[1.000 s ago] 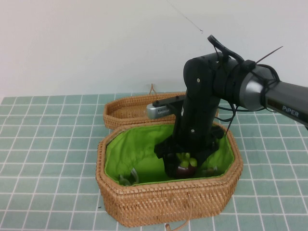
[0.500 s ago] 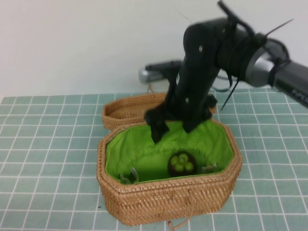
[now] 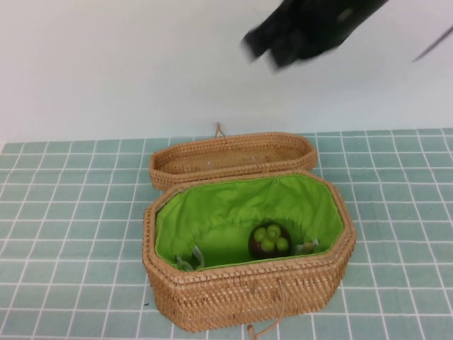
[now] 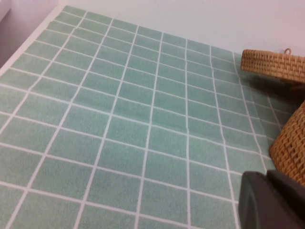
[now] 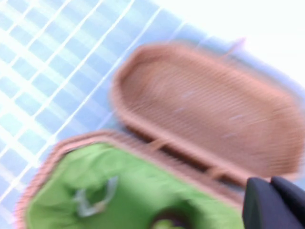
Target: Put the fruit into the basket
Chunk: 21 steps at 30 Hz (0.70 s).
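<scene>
The fruit (image 3: 269, 241), a dark mangosteen with green lobes, lies inside the basket (image 3: 241, 290) on its green lining, right of the middle. The basket's woven lid (image 3: 233, 152) lies open behind it. My right gripper (image 3: 272, 44) is a dark blur high above the basket's back, fingers together and empty. In the right wrist view its fingers (image 5: 276, 202) hang over the lid (image 5: 205, 109) and lining (image 5: 114, 191). My left gripper (image 4: 271, 200) is shut and empty, high over the cloth, well left of the basket. It is out of the high view.
The basket stands on a green checked tablecloth (image 3: 71, 212) with a white wall behind. Small pale fasteners (image 3: 187, 261) lie on the lining at the front left and beside the fruit. A cord loop (image 3: 265, 329) hangs at the basket's front.
My right gripper let go of the fruit inside the basket, then rose up and back out of it to the top of the high view. The fruit stays on the lining.
</scene>
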Available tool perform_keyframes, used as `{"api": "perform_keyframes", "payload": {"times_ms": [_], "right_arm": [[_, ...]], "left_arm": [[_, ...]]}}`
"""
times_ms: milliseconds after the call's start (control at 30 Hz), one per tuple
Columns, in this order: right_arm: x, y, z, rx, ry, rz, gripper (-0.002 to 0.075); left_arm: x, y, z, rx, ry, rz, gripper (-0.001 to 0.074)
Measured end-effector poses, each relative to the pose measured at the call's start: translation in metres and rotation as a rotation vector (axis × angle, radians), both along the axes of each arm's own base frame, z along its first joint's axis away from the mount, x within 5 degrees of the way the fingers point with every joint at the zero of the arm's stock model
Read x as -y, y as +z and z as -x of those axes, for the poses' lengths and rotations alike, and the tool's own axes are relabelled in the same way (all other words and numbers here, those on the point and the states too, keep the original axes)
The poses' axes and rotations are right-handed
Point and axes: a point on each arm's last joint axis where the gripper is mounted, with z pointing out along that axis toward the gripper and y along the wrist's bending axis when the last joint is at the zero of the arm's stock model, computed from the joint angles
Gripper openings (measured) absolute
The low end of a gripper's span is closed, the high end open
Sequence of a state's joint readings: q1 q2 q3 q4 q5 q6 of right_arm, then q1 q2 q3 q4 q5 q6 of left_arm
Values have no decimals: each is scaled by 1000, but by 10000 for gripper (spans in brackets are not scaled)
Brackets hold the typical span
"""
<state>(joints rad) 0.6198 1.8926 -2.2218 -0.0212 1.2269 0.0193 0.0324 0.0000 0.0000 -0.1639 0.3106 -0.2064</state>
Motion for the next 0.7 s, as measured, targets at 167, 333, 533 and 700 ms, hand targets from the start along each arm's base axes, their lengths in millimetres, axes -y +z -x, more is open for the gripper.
{"api": "perform_keyframes", "payload": {"times_ms": [167, 333, 533, 700], "right_arm": [[40, 62, 40, 207, -10, 24, 0], [75, 106, 83, 337, -35, -14, -1], [113, 109, 134, 347, -48, 4, -1], [145, 92, 172, 331, -63, 52, -1]], "left_arm": [[0, 0, 0, 0, 0, 0, -3], [0, 0, 0, 0, 0, 0, -3], [0, 0, 0, 0, 0, 0, -3], [0, 0, 0, 0, 0, 0, -3]]}}
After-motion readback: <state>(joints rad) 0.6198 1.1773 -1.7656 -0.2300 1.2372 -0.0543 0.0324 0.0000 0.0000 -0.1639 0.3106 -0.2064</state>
